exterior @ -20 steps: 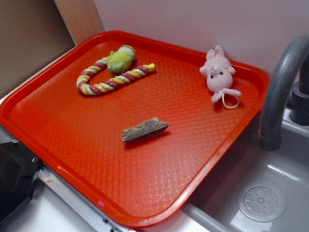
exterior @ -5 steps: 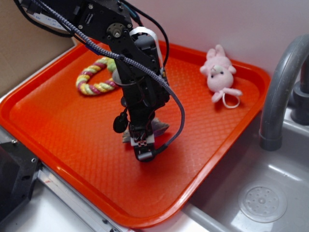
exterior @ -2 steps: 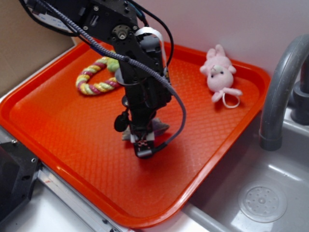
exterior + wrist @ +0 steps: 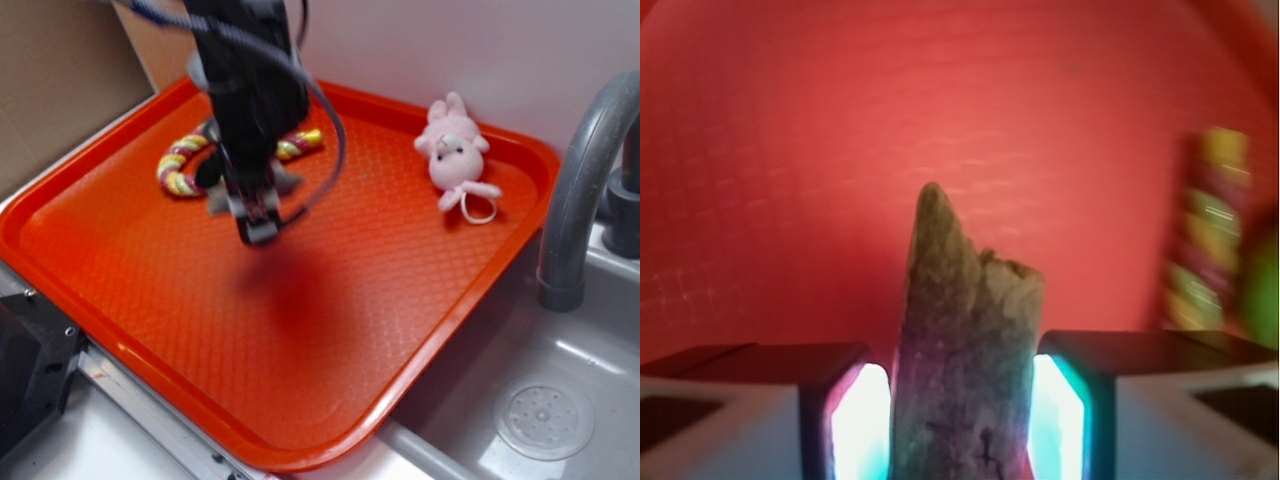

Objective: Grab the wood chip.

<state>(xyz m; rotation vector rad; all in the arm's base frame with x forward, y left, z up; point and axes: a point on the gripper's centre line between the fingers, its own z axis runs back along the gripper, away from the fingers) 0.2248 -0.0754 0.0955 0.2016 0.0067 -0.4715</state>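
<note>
Gripper (image 4: pixel 255 215) motion-blurred; wood chip (image 4: pixel 965 370) btm cut off by frame.

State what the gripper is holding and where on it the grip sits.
The gripper holds the wood chip, its two fingers pressed on the chip's long sides, one tapered end pointing out past the fingertips. The chip hangs above the red tray.

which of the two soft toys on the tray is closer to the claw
The striped rope toy with the green head, just behind the claw. The pink bunny sits well apart at the tray's far right corner.
</note>
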